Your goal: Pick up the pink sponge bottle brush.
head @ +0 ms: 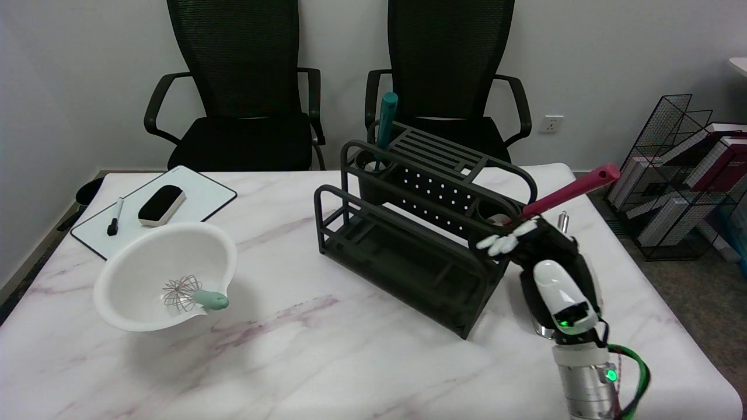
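Observation:
The pink sponge bottle brush (569, 192) stands in the right-hand cup of the black dish rack (408, 251). Its pink handle leans up and to the right, and its sponge head is hidden inside the cup. My right hand (528, 242) is at the rack's right end, just below the lower part of the handle. Its white fingertips (496, 243) stretch left towards the cup and lie apart. I see no fingers wrapped around the handle.
A teal-handled tool (385, 125) stands in the rack's left cup. A white bowl (146, 274) holding a whisk (189, 294) sits at the left, behind it a whiteboard (198, 198) with an eraser and a marker. Two black chairs stand beyond the table.

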Robot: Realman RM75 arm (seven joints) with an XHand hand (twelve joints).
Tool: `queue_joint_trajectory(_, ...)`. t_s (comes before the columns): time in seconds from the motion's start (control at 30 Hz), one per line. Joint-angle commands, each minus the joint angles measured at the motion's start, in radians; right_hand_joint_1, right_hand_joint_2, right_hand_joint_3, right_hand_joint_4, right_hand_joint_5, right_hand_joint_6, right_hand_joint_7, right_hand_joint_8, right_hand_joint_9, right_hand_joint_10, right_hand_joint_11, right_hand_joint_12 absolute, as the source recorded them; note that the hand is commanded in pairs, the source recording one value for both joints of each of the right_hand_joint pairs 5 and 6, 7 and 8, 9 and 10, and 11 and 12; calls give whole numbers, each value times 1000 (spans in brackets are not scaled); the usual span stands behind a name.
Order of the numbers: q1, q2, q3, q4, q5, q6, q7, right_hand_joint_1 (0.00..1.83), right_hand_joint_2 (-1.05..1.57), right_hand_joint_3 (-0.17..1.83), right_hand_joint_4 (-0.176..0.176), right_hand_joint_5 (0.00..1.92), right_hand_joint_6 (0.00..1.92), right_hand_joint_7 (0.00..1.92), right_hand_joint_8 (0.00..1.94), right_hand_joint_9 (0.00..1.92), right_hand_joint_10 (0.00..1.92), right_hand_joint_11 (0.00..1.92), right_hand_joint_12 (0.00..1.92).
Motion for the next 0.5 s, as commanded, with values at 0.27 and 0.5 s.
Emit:
queue_joint_trajectory(0.27, -7, 24, 51, -272, 404, 172, 80, 900, 463, 1035, 0, 891, 891, 1057, 1057, 1020, 1020, 902, 902)
queue_joint_trajectory(0.5, 49, 51, 70, -307, 427, 109, 126, 908, 441, 1000, 0, 853, 853, 990, 990, 911, 911, 799, 799)
